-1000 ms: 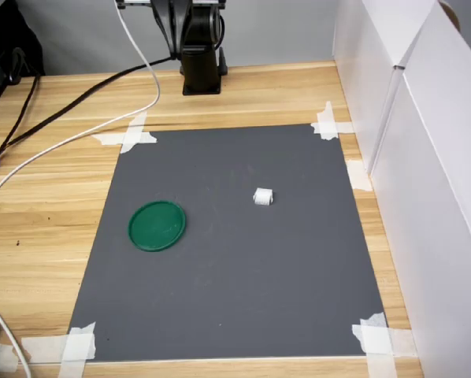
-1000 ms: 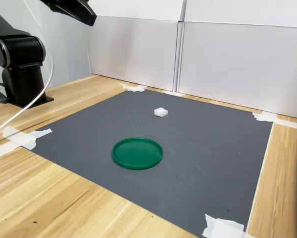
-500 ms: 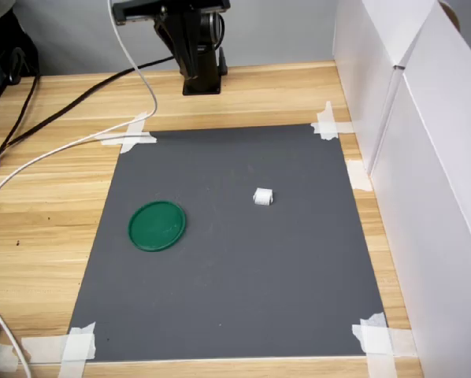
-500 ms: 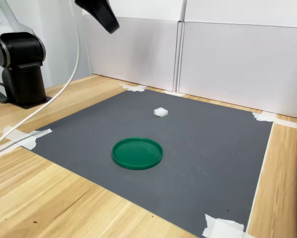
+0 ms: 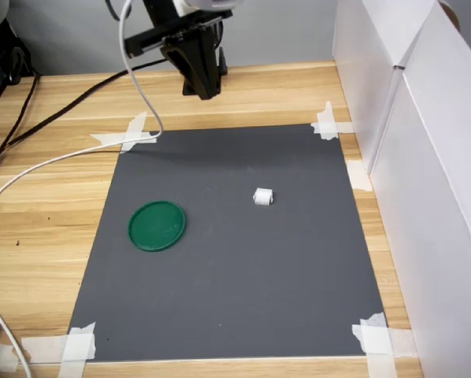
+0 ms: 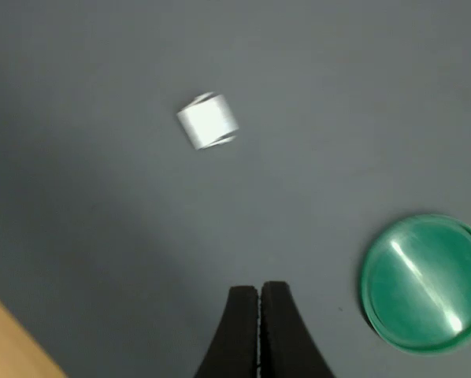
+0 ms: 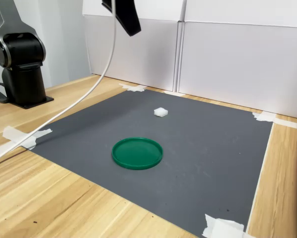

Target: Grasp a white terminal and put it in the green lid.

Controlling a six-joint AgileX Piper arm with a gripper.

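A small white terminal lies alone on the dark grey mat. The round green lid rests flat on the mat, apart from the terminal and holding nothing. My gripper hangs high in the air, far above the mat near its edge closest to the arm's base. In the wrist view its two black fingers press together, shut with nothing between them.
The grey mat is taped at its corners to a wooden table. White panels wall off the first exterior view's right side. The arm's black base stands beyond the mat, and a white cable trails across the wood.
The arm has swung out from its base toward the mat, carrying the gripper forward over the mat's edge. The terminal and the lid have stayed put.
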